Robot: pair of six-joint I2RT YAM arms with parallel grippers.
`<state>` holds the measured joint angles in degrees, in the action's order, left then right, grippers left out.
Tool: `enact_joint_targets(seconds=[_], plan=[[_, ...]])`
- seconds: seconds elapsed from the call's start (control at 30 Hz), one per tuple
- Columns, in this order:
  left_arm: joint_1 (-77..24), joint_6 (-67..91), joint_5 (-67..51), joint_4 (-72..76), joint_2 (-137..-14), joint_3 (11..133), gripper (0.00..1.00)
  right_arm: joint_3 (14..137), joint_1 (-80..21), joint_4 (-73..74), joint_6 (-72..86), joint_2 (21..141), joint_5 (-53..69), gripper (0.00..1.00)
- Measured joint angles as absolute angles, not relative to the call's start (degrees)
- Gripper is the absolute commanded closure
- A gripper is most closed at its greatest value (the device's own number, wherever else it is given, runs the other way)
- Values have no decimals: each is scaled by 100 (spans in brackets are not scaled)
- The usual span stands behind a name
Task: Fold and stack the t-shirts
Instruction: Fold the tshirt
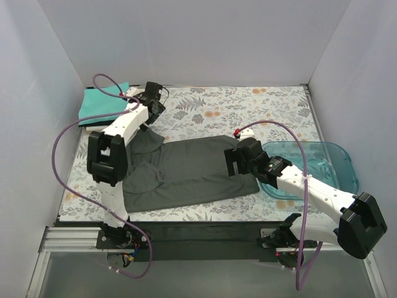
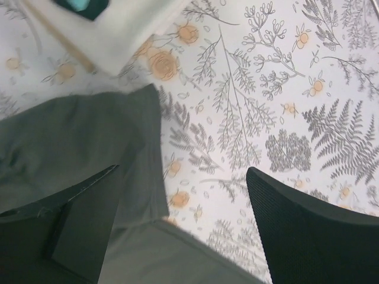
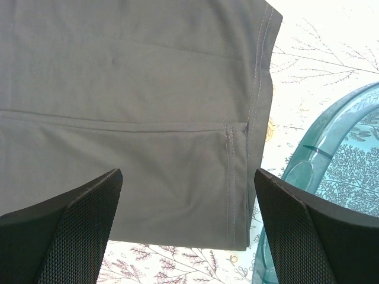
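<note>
The dark charcoal-grey t-shirt (image 1: 186, 171) lies spread flat on the flowered cloth, with one side folded over. My left gripper (image 1: 154, 102) is open and empty just above its far left sleeve; the left wrist view shows that sleeve edge (image 2: 71, 142) between my spread fingers (image 2: 189, 231). My right gripper (image 1: 239, 160) is open and empty above the shirt's right hem (image 3: 130, 89), its fingers on either side of the stitched corner (image 3: 186, 231). A folded teal shirt (image 1: 102, 102) lies at the back left. Cream-white fabric (image 2: 130, 29) shows beside it; black fabric edges the pile.
A translucent blue-green tub (image 1: 322, 167) stands at the right, close to the shirt's hem and to my right gripper; its rim shows in the right wrist view (image 3: 331, 177). White walls enclose the table on three sides. A purple cable loops over the left arm.
</note>
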<state>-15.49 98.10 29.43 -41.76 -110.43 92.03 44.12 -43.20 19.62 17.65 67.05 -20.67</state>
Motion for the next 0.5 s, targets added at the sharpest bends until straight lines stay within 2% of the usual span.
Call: enact_joint_targets(seconds=[0.1,0.27,0.5], plan=[[-1527,9675,2969,-4322,-11778,9835,26,4390,-4278,1959,1747,6705,-2064,2],[-1457,9625,3006,-4748,-12842,10851,29,4246,-4230,1962,1704,6705,-2064,2],[-1313,9668,3006,-5052,-13137,10930,30,4143,-4150,1966,1653,6707,-2064,2]])
